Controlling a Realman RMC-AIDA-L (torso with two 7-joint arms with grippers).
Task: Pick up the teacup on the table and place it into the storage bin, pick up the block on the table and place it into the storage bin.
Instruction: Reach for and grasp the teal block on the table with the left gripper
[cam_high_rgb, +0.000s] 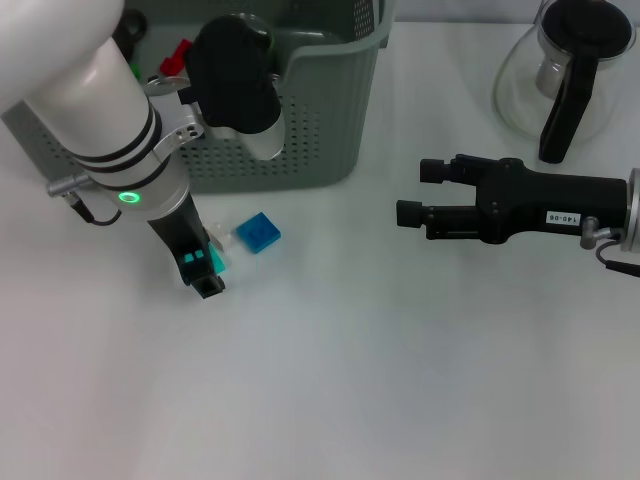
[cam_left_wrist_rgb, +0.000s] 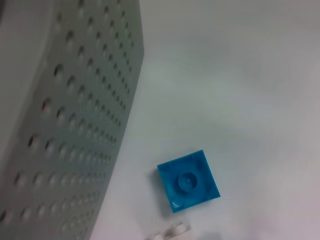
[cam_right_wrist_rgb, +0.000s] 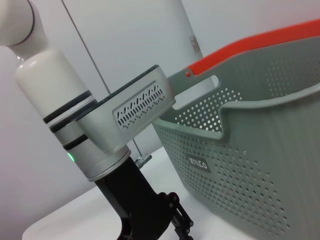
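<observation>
Our left end effector (cam_high_rgb: 205, 272) is down on the worktop (cam_high_rgb: 330, 380) just beside the blue block (cam_high_rgb: 259, 232), can't tell its fingers. Right end effector (cam_high_rgb: 415, 195) hovers open. Behind sits the storage bin (cam_high_rgb: 300, 120), label unreadable

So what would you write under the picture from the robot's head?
Left gripper lowered to the table beside the blue block, in front of the storage bin; right gripper hovering open nearby.
</observation>
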